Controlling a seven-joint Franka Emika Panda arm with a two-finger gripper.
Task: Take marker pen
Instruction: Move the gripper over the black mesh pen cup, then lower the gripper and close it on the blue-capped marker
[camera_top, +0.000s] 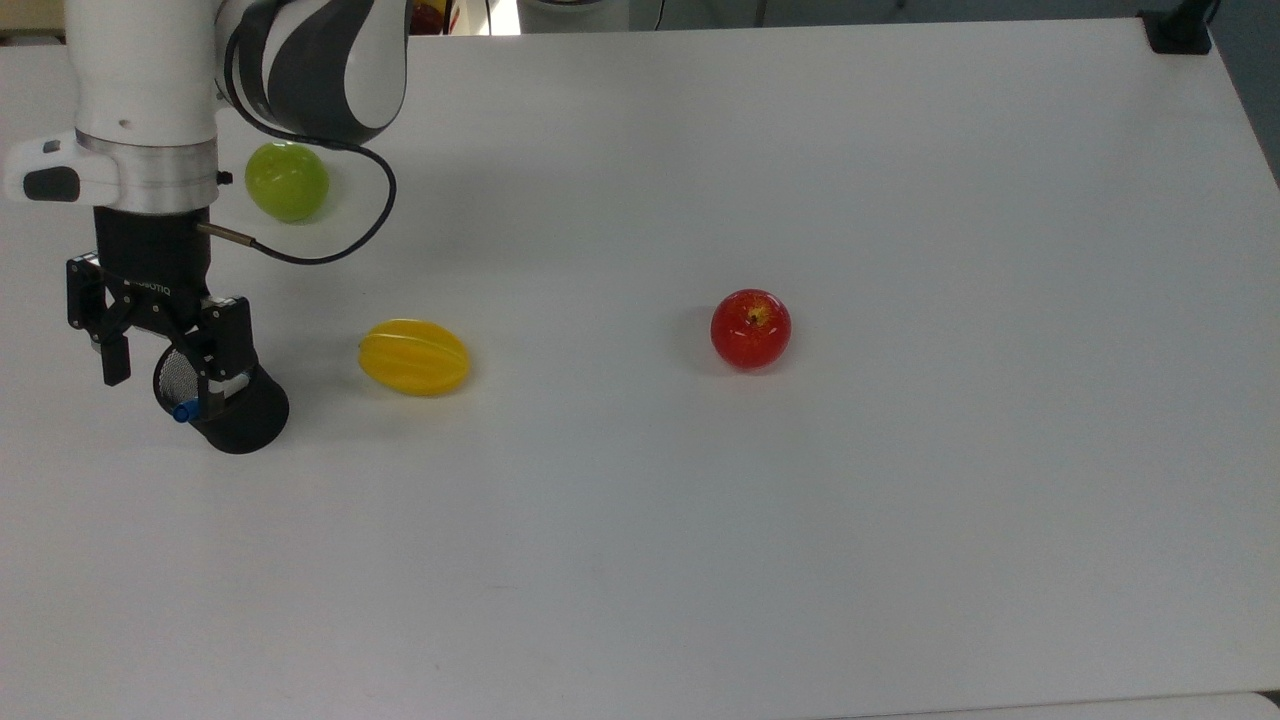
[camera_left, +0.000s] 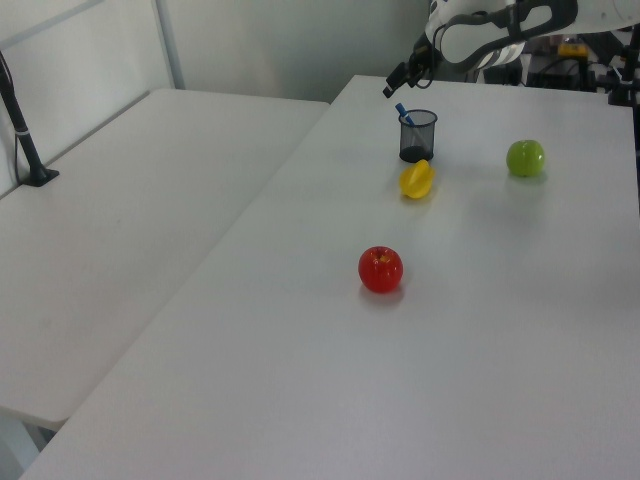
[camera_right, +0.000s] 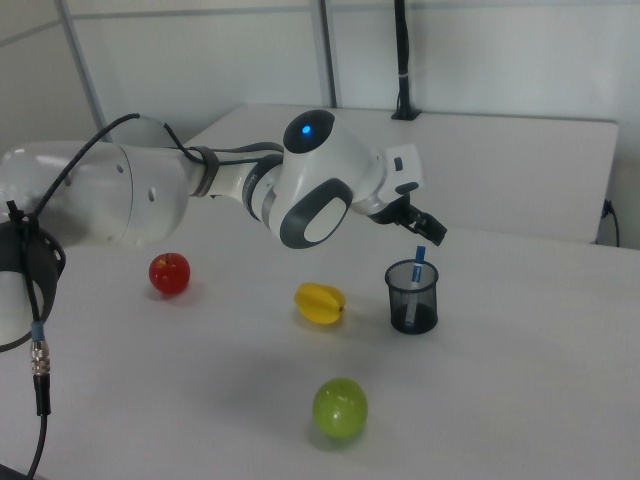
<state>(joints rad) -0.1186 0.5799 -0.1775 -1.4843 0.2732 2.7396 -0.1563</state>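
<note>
The gripper (camera_top: 160, 390) is seen in the top view poised right over the black mesh cup (camera_top: 240, 418), its two fingers spread wide and nothing held between them. The marker pen (camera_right: 419, 256) stands tilted inside that cup, blue cap uppermost and poking above the rim, as the right view shows; in the left view the marker pen (camera_left: 401, 111) leans toward the left view's left, with the gripper (camera_left: 397, 82) just above its tip. In the top view the blue end of the pen (camera_top: 181, 411) peeps out on one side of a finger and part of the white barrel on the other. The step in hand is judged to be the final alignment before the descent. To be done well, the blue cap should be centred between the fingers, with the fingers turned so that they close across the barrel and not along it. The descent should be kept short, so that the protruding part is caught above the rim and the mesh wall is not struck. A light cup like this could be tipped or dragged by a glancing finger. The yellow star fruit (camera_top: 414, 356) lies near the cup and should be left undisturbed when the pen is lifted along its own lean.
</note>
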